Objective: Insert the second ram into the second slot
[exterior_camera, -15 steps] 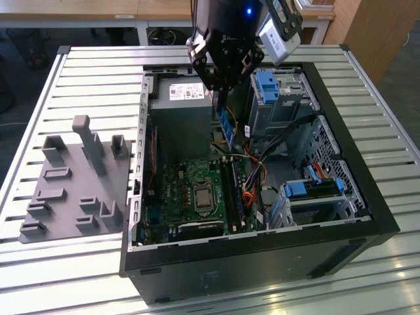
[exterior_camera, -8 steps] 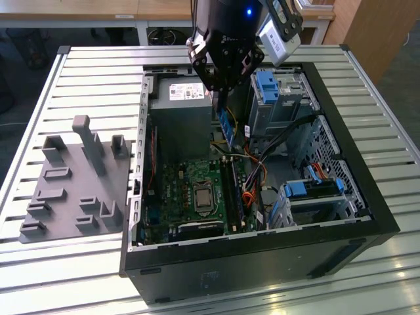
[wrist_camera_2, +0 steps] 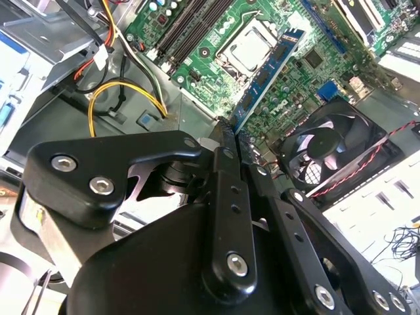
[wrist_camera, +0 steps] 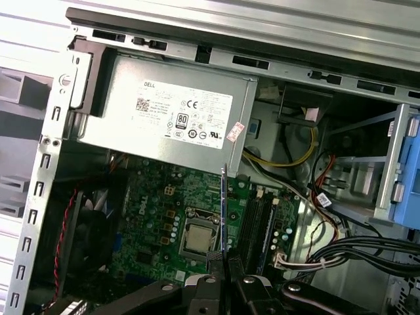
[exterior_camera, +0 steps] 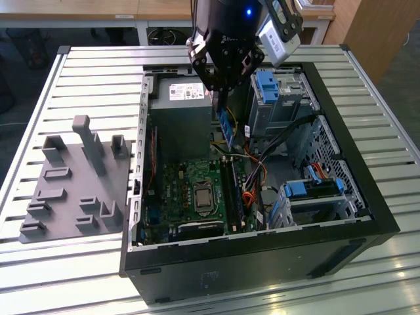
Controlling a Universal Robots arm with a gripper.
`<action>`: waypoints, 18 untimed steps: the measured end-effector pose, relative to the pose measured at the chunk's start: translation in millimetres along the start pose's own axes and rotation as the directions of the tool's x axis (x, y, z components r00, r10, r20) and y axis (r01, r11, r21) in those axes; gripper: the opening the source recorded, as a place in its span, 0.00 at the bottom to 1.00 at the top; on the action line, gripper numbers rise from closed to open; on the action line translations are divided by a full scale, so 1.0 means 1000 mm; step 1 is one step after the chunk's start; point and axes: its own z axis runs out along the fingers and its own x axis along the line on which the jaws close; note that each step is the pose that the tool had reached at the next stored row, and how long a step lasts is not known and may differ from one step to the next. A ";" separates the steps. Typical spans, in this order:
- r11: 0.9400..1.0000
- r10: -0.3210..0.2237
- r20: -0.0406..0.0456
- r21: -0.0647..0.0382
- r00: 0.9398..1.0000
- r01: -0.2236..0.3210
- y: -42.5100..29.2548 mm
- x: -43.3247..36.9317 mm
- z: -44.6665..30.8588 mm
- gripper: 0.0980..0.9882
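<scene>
Holding the ram (exterior_camera: 226,128) by one end, the jaws are shut tight on it. In the exterior view the ram hangs in the upper middle of the frame, just under the black arm (exterior_camera: 230,33). It points down into the open case (exterior_camera: 357,164), which lies on the counter (exterior_camera: 85,79). It touches nothing but the jaws. It is up in the air above the green board (exterior_camera: 172,190), close to the grey power box (exterior_camera: 180,105). The slots (exterior_camera: 234,190) are lower in the frame, dark strips just to the exterior view's right of the chip (exterior_camera: 202,197).

In the second wrist view the ram (wrist_camera_2: 269,72) sticks out from between the black fingers (wrist_camera_2: 226,197), with its blue face showing. In the first wrist view the ram (wrist_camera: 224,203) is seen edge on, a thin blue line. It crosses the picture between the chip (wrist_camera: 197,237) and the slots (wrist_camera: 257,220).

I think the step in hand is bringing the ram over to its slot. It is not in yet. I cannot tell if another stick sits in the first slot.

To go in, the ram's long edge has to line up with the second slot, straight and not tilted. The push has to be even. Red and orange wires (exterior_camera: 249,195) lie near the slots and could get in the way.
</scene>
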 end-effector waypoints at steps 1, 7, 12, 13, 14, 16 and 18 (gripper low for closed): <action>1.000 0.002 0.000 0.000 1.000 -0.002 0.0000 0.0000 0.0000 0.04; 1.000 0.011 0.000 -0.001 1.000 -0.011 0.0000 -0.0001 0.0001 0.04; 1.000 0.020 0.000 -0.001 1.000 -0.020 -0.0001 -0.0006 0.0002 0.04; 1.000 0.021 0.000 -0.001 1.000 -0.021 -0.0002 -0.0009 0.0003 0.04; 1.000 0.022 0.000 -0.001 1.000 -0.022 -0.0002 -0.0011 0.0003 0.04; 1.000 0.024 0.000 -0.002 1.000 -0.024 -0.0004 -0.0018 0.0005 0.04; 1.000 0.025 0.000 -0.002 1.000 -0.025 -0.0005 -0.0024 0.0006 0.04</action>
